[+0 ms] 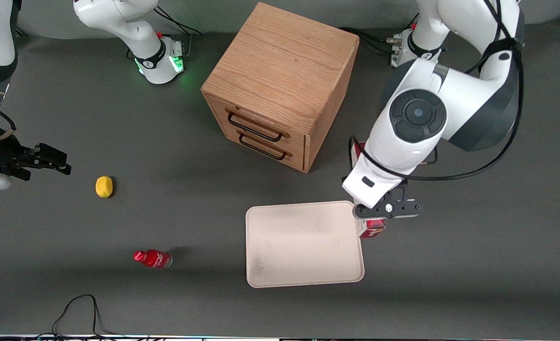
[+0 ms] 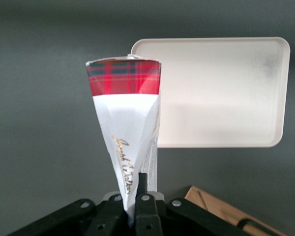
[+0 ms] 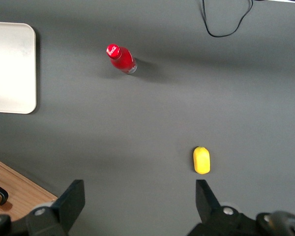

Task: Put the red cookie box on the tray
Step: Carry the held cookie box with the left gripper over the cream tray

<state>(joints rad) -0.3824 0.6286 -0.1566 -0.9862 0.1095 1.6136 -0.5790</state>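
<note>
Left wrist view shows what the front view hides: the claw [image 2: 133, 209] is clenched on the red cookie box [image 2: 125, 118], its black fingers [image 2: 146, 209] pinching the thin carton so that the white face with gold script buckles inward, while the red tartan end points away from the camera. Held up off the surface [image 2: 44, 147], the box hangs just beside the tray's edge, overlapping one corner of the tray [image 2: 221, 93] in that view.

From the front, the arm's white wrist covers most of the claw [image 1: 377, 213]; red parts of the box [image 1: 371, 228] peek out on both sides of the wrist, one at the tray's [image 1: 303, 246] edge nearest the working arm.

A wooden drawer cabinet [image 1: 280, 85] with two dark wire handles stands farther from the front camera than the tray, well apart from the box. Toward the parked arm's end lie a small red bottle [image 1: 153, 258] on its side and a yellow lemon [image 1: 103, 186]; nothing stands between box and tray.

The tray is smooth, cream-white, round-cornered with a low rim; the cabinet shows oak-like grain; the surface is matte dark grey.
</note>
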